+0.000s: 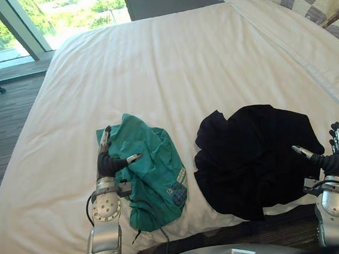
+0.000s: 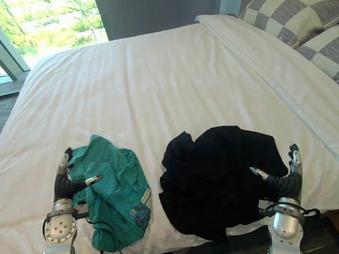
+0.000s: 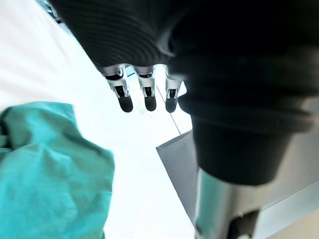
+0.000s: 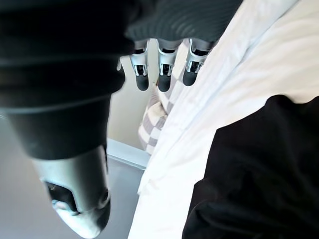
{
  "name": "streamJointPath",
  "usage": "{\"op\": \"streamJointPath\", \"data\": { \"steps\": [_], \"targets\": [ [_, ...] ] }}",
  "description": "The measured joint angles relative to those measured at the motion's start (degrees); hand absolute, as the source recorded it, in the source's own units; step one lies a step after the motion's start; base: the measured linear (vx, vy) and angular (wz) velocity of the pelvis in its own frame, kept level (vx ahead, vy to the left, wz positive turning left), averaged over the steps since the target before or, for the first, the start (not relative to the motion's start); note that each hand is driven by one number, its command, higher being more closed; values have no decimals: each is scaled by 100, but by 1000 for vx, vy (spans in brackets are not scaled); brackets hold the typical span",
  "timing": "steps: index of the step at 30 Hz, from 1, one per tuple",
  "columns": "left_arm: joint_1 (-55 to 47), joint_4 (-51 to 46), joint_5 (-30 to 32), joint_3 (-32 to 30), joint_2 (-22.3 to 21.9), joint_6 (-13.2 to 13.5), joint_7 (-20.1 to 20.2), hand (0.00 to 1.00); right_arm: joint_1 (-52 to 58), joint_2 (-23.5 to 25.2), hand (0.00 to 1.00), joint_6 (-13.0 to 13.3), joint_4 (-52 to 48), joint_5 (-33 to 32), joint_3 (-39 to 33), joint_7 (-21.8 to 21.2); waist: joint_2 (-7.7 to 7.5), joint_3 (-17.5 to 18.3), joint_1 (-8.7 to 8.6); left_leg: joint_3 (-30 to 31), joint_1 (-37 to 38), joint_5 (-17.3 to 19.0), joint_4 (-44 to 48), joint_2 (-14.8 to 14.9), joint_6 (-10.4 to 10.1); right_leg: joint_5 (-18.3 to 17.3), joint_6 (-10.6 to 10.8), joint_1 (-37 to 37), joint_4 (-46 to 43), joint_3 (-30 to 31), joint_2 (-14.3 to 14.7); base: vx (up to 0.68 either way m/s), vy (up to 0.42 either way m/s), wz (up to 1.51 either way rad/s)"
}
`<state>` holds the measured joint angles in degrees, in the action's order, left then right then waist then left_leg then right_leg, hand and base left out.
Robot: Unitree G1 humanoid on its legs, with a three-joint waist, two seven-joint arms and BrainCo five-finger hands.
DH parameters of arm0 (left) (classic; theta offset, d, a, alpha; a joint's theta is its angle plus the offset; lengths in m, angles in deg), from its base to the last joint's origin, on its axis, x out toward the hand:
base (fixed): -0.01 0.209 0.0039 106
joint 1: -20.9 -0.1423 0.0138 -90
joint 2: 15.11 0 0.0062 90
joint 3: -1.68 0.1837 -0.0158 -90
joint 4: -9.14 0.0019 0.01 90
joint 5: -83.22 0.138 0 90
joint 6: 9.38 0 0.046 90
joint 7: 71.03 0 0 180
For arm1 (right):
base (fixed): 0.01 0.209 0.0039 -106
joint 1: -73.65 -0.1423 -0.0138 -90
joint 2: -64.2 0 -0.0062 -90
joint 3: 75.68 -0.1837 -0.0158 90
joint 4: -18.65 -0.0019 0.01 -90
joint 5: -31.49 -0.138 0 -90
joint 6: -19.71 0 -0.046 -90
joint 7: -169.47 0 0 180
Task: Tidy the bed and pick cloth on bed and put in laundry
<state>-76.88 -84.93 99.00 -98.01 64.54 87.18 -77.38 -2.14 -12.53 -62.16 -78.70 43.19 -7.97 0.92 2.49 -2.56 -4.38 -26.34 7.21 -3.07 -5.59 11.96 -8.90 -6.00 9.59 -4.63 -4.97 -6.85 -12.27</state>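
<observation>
On bed (image 1: 169, 61): teal cloth (image 1: 153, 170) lower left, black cloth (image 1: 251, 161) lower centre, both crumpled. At teal cloth's left edge, left hand (image 1: 108, 164) with fingers straight, thumb spread over the fabric, gripping nothing. Lower right, right hand (image 1: 335, 160) beside black cloth, likewise straight-fingered, empty.

The two eye views look down from the head toward 12 o'clock, sharing the bed (image 1: 169, 61); the wrist views look closely past the left hand (image 3: 148, 94) and right hand (image 4: 164, 74).
</observation>
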Motion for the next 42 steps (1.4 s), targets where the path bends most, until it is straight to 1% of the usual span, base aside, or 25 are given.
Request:
{"op": "streamJointPath", "data": {
  "steps": [3,6,9,11,12,14,15,19,23,24,26,27,32,34,36,37,40,42],
  "targets": [
    [-58,2,60,5,-231,-23,0,0,27,159,0,-38,-210,94,95,-29,-14,-100,27,-19,105,1,0,0,1,-2,2,-76,-2,21,-1,-32,-11,-5],
    [-89,2,20,5,-319,-22,-14,0,29,225,0,-42,-340,95,162,-45,8,-205,81,-138,192,39,1,-3,1,-15,12,-46,2,111,-1,-70,-12,-23],
    [-123,7,-175,-3,-350,-22,-14,0,149,227,0,-61,-519,103,298,-92,57,-248,76,-286,185,35,3,-12,-5,-78,102,63,-7,223,-5,-63,-45,-29],
    [-124,14,-178,3,-448,-22,-5,0,158,215,0,-89,-526,107,285,-110,82,-265,70,-342,176,49,89,0,-9,-119,113,111,-44,314,-4,-36,-48,-21],
    [-112,35,-173,27,-525,-23,10,0,160,200,0,-91,-532,128,284,-118,126,-289,52,-359,181,49,102,2,-9,-127,112,137,-91,337,-4,-35,-37,-15],
    [-95,45,-152,68,-552,-30,25,0,174,200,0,-96,-533,229,284,-129,151,-311,47,-422,174,51,128,3,-5,-139,111,216,-166,409,-4,-40,-27,-14],
    [-36,47,-111,60,-550,-114,27,0,215,202,0,-101,-537,317,288,-159,133,-357,53,-430,176,72,184,6,4,-154,111,222,-216,435,-15,-38,-20,-6],
    [23,94,73,49,-501,-188,29,0,254,219,0,-151,-770,318,339,-208,31,-457,68,-425,117,85,283,-3,5,-245,128,364,-459,454,-64,-52,-22,-1],
    [73,103,445,16,-465,-420,14,0,185,204,0,-148,-1105,319,429,-214,-30,-629,96,-449,-221,119,505,-3,59,-259,125,774,-711,559,-111,-65,-15,-4],
    [135,105,593,-1,-461,-493,6,0,164,202,0,-147,-1158,319,466,-214,-30,-692,109,-454,-335,148,611,5,75,-259,125,881,-773,601,-124,-60,-14,-4],
    [247,107,720,-5,-459,-556,-1,0,135,192,0,-147,-1206,318,473,-212,-25,-753,129,-446,-514,192,771,12,103,-259,126,1026,-846,611,-158,-63,-12,3],
    [382,107,819,-13,-444,-617,-11,0,114,159,0,-147,-1216,318,473,-210,-19,-845,134,-433,-685,267,977,40,126,-259,126,1151,-934,623,-186,-54,-7,5],
    [653,104,965,-201,-220,-651,-22,0,96,154,0,-148,-1362,316,483,-210,-21,-1040,167,-344,-1296,549,1708,249,174,-259,125,1549,-1151,633,-170,-57,-9,4],
    [789,82,1037,-266,-97,-758,-23,0,-21,153,0,-146,-1544,315,484,-209,-39,-1162,175,-290,-1692,693,2100,353,218,-259,124,1835,-1304,643,-170,-68,9,5],
    [831,82,1069,-275,-37,-783,-22,0,-76,152,0,-146,-1547,314,484,-205,-53,-1225,174,-279,-1814,754,2259,403,229,-260,122,1902,-1337,641,-164,-50,24,1],
    [912,74,1086,-276,-11,-839,-23,0,-148,152,0,-146,-1561,312,485,-203,-84,-1269,195,-259,-1974,817,2416,433,252,-261,121,2045,-1408,669,-166,-50,33,1],
    [988,62,1244,-296,-9,-880,-23,0,-215,155,0,-145,-1587,304,511,-201,-105,-1308,201,-220,-2244,901,2638,484,290,-261,121,2244,-1495,671,-170,-32,34,3],
    [1068,62,1311,-351,-9,-1000,-21,0,-327,154,0,-142,-1588,299,520,-190,-127,-1427,202,-203,-2409,977,2826,540,312,-261,121,2368,-1555,675,-166,0,0,0]
  ]
}}
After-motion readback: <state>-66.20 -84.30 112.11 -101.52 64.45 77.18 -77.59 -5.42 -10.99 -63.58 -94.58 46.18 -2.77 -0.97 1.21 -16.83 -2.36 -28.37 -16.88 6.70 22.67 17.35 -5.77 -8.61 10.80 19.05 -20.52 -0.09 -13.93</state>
